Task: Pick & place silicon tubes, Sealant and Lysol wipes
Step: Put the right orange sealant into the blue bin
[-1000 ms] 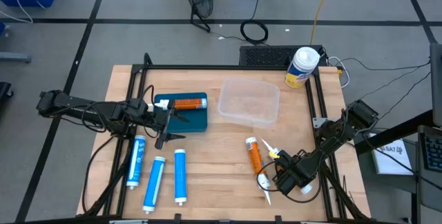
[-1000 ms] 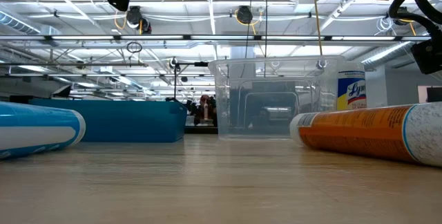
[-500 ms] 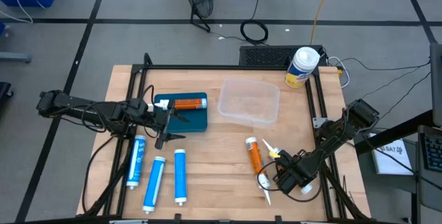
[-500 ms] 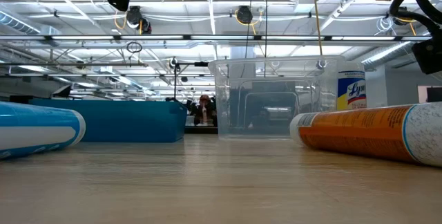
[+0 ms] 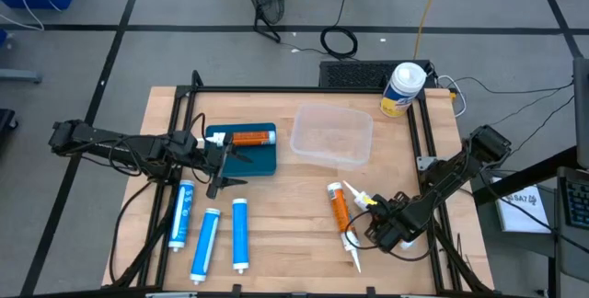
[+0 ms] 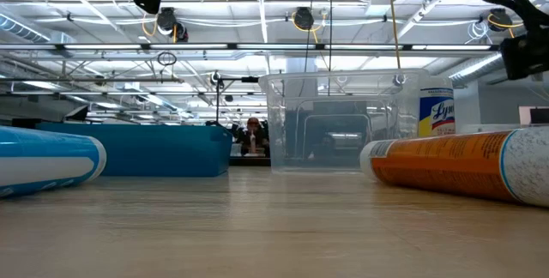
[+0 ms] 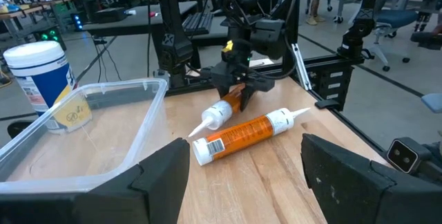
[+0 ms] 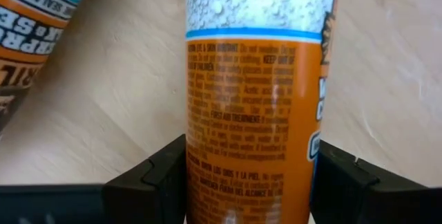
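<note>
My right gripper [image 5: 372, 212] is shut on an orange sealant tube [image 7: 231, 105] over the table's near right. A second orange tube [image 5: 339, 208] lies flat on the wood beside it, its nozzle toward the near edge. My left gripper [image 5: 228, 162] is open and empty over a blue tray [image 5: 265, 160] holding a third orange tube [image 5: 248, 137]. Three blue silicone tubes [image 5: 205, 243] lie flat near the left front. The Lysol wipes canister [image 5: 402, 88] stands upright at the far right corner. My right gripper pinches the tube's orange body [image 8: 248, 134] between its two fingers, which lie across it. In the left wrist view the fingers [image 7: 238, 79] come down from above. The tube is tilted, its white nozzle [image 7: 213, 117] lower; whether the tip touches the wood, I cannot tell.
A clear plastic container [image 5: 331, 135] stands between the blue tray and the canister. A black frame rail [image 5: 425, 142] runs along the table's right side. Bare wood [image 5: 285, 215] lies between the blue tubes and the orange tubes. A person [image 6: 252, 134] shows far behind the table.
My right gripper has risen a little and shifted toward the far edge with the orange tube in its hold; the tube's nozzle end now shows farther out from under the gripper. The other tubes have not moved.
</note>
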You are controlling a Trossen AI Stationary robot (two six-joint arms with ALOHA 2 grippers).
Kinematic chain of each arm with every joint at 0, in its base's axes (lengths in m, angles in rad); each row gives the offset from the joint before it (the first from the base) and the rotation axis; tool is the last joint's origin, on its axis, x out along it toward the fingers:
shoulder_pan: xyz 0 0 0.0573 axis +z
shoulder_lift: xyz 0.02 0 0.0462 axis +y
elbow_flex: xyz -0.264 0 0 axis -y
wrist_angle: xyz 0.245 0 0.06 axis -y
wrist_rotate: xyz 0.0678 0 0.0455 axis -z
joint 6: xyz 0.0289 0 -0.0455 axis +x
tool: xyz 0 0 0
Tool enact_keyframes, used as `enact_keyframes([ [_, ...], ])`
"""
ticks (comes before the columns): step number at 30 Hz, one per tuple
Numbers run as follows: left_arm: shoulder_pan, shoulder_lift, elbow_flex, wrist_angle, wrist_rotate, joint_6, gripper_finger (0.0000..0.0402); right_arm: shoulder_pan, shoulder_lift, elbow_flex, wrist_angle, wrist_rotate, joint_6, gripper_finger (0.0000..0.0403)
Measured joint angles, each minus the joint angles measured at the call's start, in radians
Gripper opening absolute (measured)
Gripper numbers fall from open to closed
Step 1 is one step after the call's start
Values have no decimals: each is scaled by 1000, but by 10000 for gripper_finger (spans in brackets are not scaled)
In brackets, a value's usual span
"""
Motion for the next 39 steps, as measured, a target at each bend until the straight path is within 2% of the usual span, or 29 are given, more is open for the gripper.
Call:
enact_keyframes([
  [9, 0, 0, 0, 0, 0, 0, 271, 0, -3, 1, 16, 37, -29, 215],
  [23, 0, 0, 0, 0, 0, 0, 271, 0, -53, 3, 229, 158, -234, 215],
  [30, 0, 0, 0, 0, 0, 0, 271, 0, -95, 3, 382, 332, -451, 215],
  [39, 0, 0, 0, 0, 0, 0, 271, -5, -108, 3, 722, 492, -876, 215],
])
